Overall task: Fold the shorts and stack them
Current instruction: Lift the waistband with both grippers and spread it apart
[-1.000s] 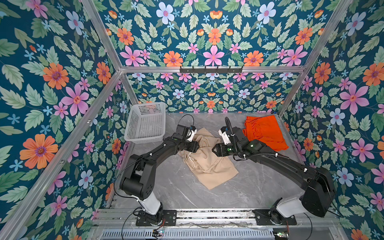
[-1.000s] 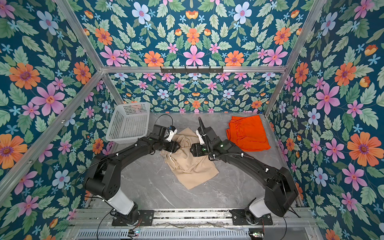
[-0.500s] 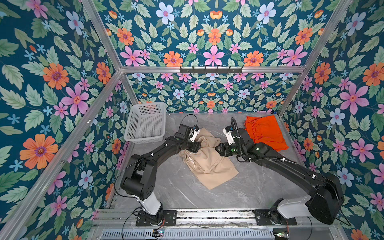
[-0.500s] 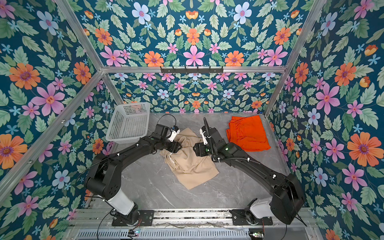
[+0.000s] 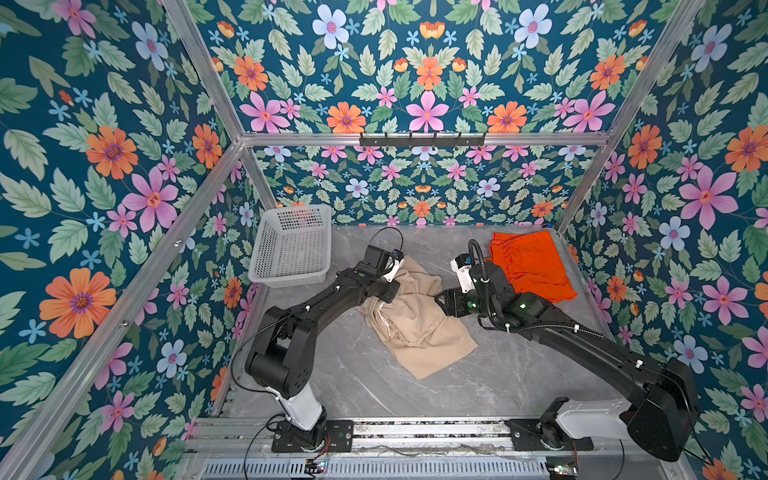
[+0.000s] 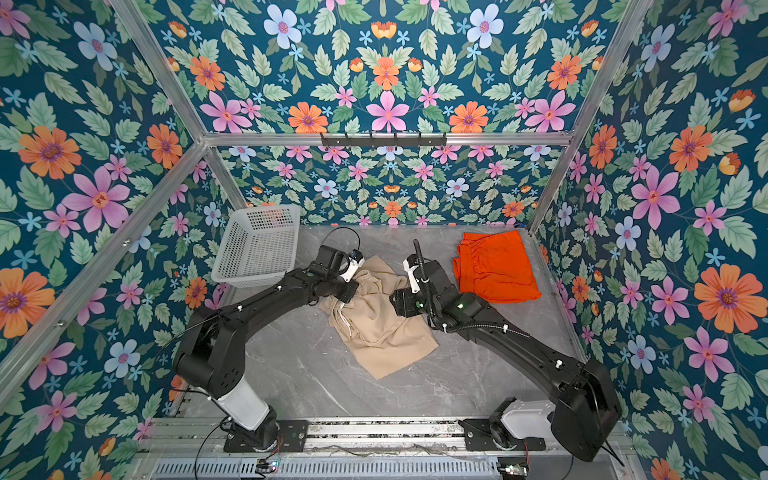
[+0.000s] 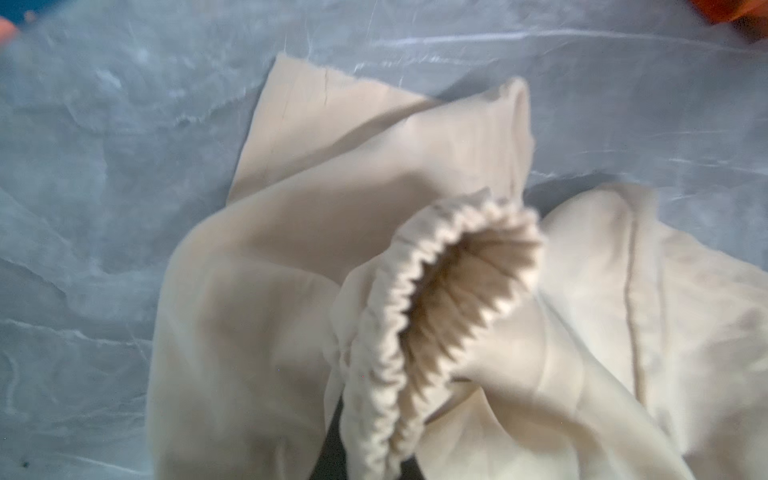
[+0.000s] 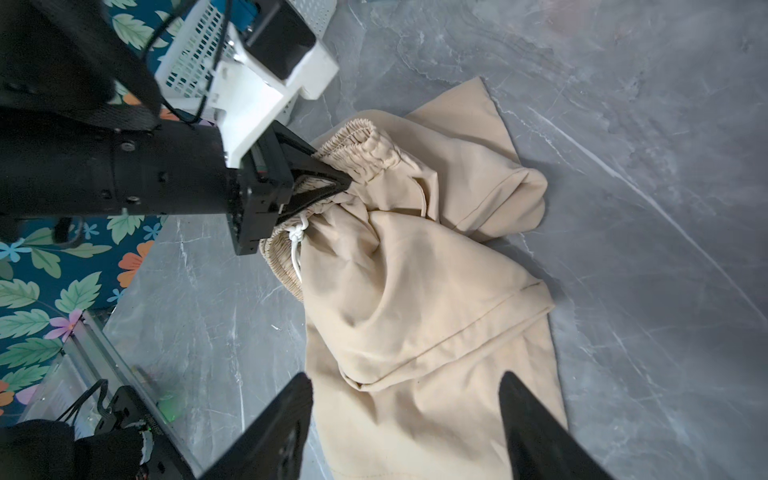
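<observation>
white perforated plastic basket (image 5: 291,249) is sitting at the back left of the grey marbled table (image 5: 353,386). just right of it, the left gripper (image 8: 345,183) is pinching the elastic waistband (image 8: 361,145) of the beige shorts (image 5: 419,332), its jaws closed tight on the gathered fabric beside the white drawstring knot (image 8: 297,235). the beige shorts are lying crumpled mid-table, between the two arms. the right gripper (image 8: 404,376) is hovering by their right edge with jaws spread wide, holding nothing. the orange shorts (image 5: 528,270) are lying apart, near the back right corner.
</observation>
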Robot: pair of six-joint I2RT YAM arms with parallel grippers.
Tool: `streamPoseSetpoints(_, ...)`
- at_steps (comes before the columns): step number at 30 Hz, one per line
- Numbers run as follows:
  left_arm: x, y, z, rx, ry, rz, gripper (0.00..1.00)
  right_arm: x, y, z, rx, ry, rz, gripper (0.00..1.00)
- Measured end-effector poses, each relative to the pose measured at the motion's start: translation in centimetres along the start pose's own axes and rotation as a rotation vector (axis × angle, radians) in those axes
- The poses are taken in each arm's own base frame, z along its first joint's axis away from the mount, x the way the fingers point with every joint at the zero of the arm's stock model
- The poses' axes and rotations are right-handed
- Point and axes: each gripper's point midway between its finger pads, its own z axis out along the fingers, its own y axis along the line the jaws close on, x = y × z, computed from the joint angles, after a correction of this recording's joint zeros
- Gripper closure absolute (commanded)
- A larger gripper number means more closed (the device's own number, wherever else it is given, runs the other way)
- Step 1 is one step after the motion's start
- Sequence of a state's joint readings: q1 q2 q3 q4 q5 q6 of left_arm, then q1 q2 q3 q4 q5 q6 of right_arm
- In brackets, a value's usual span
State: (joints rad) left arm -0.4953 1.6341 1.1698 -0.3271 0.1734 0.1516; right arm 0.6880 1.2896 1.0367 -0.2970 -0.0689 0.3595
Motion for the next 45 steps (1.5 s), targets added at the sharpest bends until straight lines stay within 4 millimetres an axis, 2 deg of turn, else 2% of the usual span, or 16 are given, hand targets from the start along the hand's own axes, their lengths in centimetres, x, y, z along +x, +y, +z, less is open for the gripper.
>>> streamPoseSetpoints(4, -2.7, -2.0, -4.4, 0.086, -0.128, 0.091, 1.00, -1.6, 1.4, -1.4, -0.058, -0.063, -0.103, 0.33)
streamPoseSetpoints(8, -5.1, -4.9, -9.0, 0.216, -0.268, 0.221, 1.00, -4.2, 4.1, -3.6, -0.159, -0.140, -0.290, 0.34)
streamPoseSetpoints(12, -6.4, -7.3, -12.0, 0.337, -0.348, 0.320, 1.00, -5.7, 7.0, -5.5, -0.270, -0.199, -0.500, 0.34)
streamPoseSetpoints(16, -6.9, -8.7, -13.6, 0.423, -0.369, 0.370, 1.00, -5.9, 8.3, -5.8, -0.323, -0.199, -0.644, 0.33)
streamPoseSetpoints(22, -6.1, -10.2, -14.6, 0.509, -0.363, 0.408, 1.00, -5.6, 8.6, -4.3, -0.342, -0.137, -0.764, 0.34)
streamPoseSetpoints(25, -6.0, -10.6, -15.3, 0.533, -0.374, 0.420, 1.00, -5.4, 9.1, -3.6, -0.376, -0.114, -0.776, 0.39)
streamPoseSetpoints(29, -6.0, -10.9, -15.8, 0.549, -0.384, 0.423, 1.00, -4.7, 9.8, -2.8, -0.432, -0.089, -0.768, 0.58)
streamPoseSetpoints(31, -6.0, -10.9, -15.7, 0.549, -0.383, 0.417, 0.90, -4.7, 10.3, -2.8, -0.455, -0.088, -0.765, 0.78)
streamPoseSetpoints(32, -6.0, -10.9, -15.6, 0.547, -0.378, 0.406, 0.79, -4.7, 10.5, -2.9, -0.465, -0.090, -0.764, 0.92)
streamPoseSetpoints(33, -6.0, -10.8, -15.6, 0.540, -0.378, 0.400, 0.67, -4.9, 10.6, -3.2, -0.470, -0.097, -0.765, 1.00)
streamPoseSetpoints(36, -6.0, -10.2, -15.8, 0.495, -0.381, 0.359, 0.48, -5.3, 10.7, -4.2, -0.474, -0.119, -0.766, 1.00)
streamPoseSetpoints(39, -5.1, -9.6, -15.9, 0.442, -0.378, 0.305, 0.38, -5.7, 10.5, -5.4, -0.474, -0.147, -0.777, 1.00)
streamPoseSetpoints(45, -0.9, -8.7, -16.0, 0.378, -0.365, 0.188, 0.32, -5.8, 10.1, -5.9, -0.465, -0.150, -0.781, 1.00)
